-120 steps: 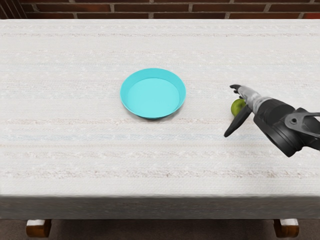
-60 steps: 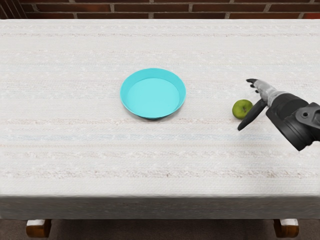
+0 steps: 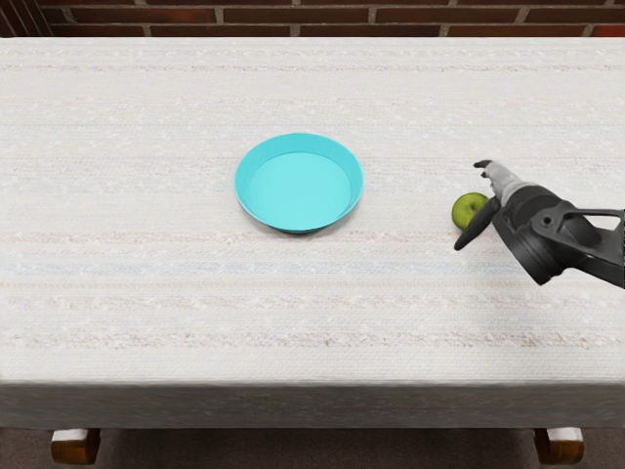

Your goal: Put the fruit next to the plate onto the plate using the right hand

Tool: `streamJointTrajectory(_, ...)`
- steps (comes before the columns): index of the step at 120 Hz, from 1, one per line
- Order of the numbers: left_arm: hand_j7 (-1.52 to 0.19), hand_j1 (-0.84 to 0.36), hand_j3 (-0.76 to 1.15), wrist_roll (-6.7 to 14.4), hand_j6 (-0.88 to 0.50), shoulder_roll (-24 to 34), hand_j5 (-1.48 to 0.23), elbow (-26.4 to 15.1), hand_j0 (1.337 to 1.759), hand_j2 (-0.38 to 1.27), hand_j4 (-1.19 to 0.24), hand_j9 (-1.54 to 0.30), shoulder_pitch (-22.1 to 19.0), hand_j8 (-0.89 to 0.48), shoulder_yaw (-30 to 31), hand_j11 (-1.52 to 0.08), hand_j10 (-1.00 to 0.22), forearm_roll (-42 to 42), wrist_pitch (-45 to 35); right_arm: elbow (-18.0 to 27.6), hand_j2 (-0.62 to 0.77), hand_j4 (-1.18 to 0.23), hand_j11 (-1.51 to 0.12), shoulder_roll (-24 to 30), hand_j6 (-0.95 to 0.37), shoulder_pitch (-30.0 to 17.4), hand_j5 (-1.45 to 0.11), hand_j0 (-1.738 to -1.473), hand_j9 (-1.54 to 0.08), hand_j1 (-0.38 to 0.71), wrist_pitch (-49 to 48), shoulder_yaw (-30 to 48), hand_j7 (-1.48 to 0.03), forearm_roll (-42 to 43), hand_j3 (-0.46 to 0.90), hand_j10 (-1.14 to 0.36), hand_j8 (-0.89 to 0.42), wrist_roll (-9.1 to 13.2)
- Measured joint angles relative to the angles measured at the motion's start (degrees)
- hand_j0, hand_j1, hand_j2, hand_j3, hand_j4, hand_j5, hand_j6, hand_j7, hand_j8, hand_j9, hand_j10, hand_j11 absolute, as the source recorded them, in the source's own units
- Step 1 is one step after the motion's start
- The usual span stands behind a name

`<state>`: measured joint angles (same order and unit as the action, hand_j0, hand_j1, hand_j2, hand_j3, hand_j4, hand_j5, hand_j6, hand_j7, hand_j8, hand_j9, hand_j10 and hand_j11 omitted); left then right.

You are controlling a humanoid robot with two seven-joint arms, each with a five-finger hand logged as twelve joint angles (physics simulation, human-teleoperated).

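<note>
Fingers (image 3: 472,228) of the right hand (image 3: 503,195) spread wide, gripping nothing — the green apple (image 3: 468,208) sits between them on the table (image 3: 146,293), well apart from the turquoise plate (image 3: 298,186).

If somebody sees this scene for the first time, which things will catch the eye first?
The turquoise plate stands out, empty, near the middle of the white table. To its right lies a small green apple, apart from the plate. The dark right hand reaches in from the right edge, spread open beside the apple.

Plate (image 3: 299,183) mid-table (image 3: 146,293), fruit (image 3: 469,209) right of it, apart
</note>
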<state>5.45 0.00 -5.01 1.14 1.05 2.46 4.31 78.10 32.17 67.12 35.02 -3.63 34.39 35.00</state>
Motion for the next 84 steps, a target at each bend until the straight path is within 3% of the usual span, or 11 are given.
streamJointTrajectory(39, -0.32, 0.06, 0.00, 0.00, -0.24, 0.00, -0.32, 0.00, 1.658, 0.05, -0.24, -0.32, 0.00, -0.24, 0.00, -0.32, -0.24, 0.00, 0.00, -1.69, -0.04, -0.21, -0.28, -0.88, -0.22, -0.65, -0.28, -1.658, -0.28, -0.09, 0.00, -0.06, -0.28, 0.09, 0.00, -0.21, -0.22, 0.00)
streamJointTrajectory(84, -0.32, 0.06, 0.00, 0.00, -0.24, 0.00, -0.32, 0.00, 1.658, 0.05, -0.24, -0.32, 0.00, -0.24, 0.00, -0.32, -0.24, 0.00, 0.00, -5.93, -0.05, -0.28, -0.36, -3.28, -0.28, -1.27, -0.36, -1.658, -0.36, -0.02, 0.00, -1.48, -0.36, 0.10, 0.00, -0.28, -0.28, 0.00)
